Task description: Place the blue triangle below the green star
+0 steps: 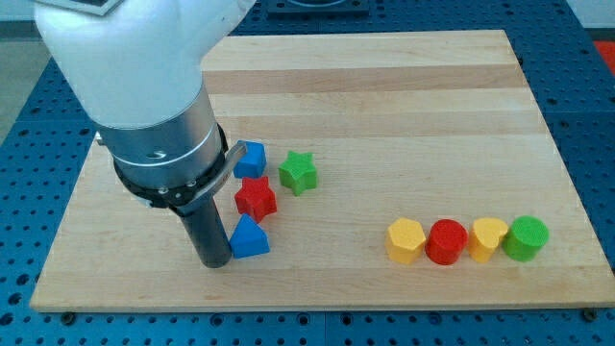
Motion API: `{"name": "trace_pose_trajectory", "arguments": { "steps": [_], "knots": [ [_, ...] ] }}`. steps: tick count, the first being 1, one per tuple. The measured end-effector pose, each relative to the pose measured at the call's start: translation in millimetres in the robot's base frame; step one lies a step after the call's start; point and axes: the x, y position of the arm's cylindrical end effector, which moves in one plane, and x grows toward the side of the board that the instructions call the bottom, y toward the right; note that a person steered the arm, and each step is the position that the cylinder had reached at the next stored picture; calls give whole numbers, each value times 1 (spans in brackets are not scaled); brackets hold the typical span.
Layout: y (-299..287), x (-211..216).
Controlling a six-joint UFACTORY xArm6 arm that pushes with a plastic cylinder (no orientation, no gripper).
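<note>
While my tip touches the blue triangle — green star sits apart.

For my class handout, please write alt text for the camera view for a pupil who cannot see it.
My tip touches the left side of the blue triangle, which sits below a red star on a wooden board. The green star lies up and right of it, beside a blue block. At lower right, yellow, red, yellow and green blocks form a row.
</note>
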Motion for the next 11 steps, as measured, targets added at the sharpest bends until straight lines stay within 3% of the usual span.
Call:
{"name": "trace_pose_trajectory", "arguments": {
  "steps": [4,11],
  "knots": [
    [-19,-14],
    [50,-7]
  ]
}}
